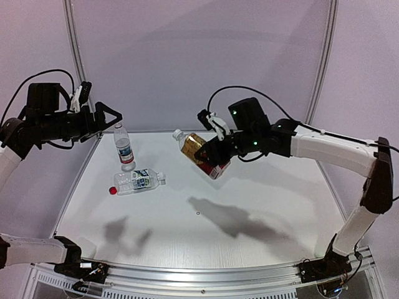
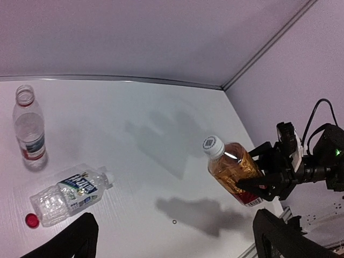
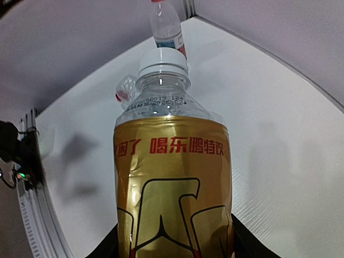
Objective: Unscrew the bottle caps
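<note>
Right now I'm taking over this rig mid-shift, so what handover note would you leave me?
Left hand: open, empty, raised near the upright clear bottle.
Right hand: shut on the amber bottle, held off the table, white cap on.
Done: upright clear bottle is open; red cap lies on the table.
Left: amber bottle's cap, and the lying clear bottle, which looks capped.

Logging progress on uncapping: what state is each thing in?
Clear plastic bottle with blue-white-red label: upright, uncapped.
Clear plastic bottle with green-blue label: lying down, capped.
Amber plastic bottle: lifted, tilted, capped.
Round red plastic cap: loose on white table.
Left end effector: open, empty.
Right end effector: shut on amber bottle.
</note>
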{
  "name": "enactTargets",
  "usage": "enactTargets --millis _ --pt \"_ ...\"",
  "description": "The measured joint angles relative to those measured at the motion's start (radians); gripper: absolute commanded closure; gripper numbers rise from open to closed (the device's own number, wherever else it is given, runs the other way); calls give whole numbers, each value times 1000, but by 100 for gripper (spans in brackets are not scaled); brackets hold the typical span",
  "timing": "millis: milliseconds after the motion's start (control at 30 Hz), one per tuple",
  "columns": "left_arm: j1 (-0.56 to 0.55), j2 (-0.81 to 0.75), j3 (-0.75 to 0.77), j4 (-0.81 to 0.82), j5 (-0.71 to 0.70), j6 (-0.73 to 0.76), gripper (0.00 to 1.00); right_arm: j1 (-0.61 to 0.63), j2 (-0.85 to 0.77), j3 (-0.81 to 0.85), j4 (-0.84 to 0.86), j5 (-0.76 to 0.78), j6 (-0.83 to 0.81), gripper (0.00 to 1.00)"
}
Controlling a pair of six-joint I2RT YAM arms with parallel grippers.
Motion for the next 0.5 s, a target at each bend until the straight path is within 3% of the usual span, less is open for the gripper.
enactTargets --millis 300,500 --pt "29 45 104 67 188 -13 1 0 -138 -9 37 20 190 45" --pt "24 7 23 257 245 -175 2 0 -224 -40 97 -70 258 44"
